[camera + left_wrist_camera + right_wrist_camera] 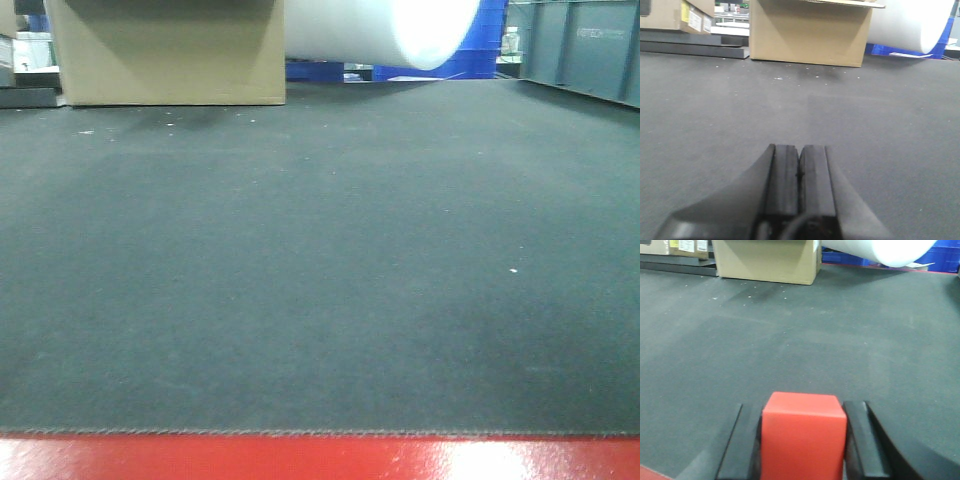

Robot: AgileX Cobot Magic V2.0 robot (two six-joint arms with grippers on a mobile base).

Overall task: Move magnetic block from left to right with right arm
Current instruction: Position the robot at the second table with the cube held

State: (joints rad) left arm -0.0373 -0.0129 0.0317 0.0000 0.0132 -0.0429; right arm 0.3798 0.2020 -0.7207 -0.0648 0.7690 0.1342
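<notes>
Pinching magnetic block (pixel 804 432), right tool (pixel 804 442)

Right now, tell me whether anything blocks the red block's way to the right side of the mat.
Nothing visible does. The right gripper grips the magnetic block, and the mat ahead of it lies bare. The cardboard box and white roll stand far back, at its edge.
</notes>
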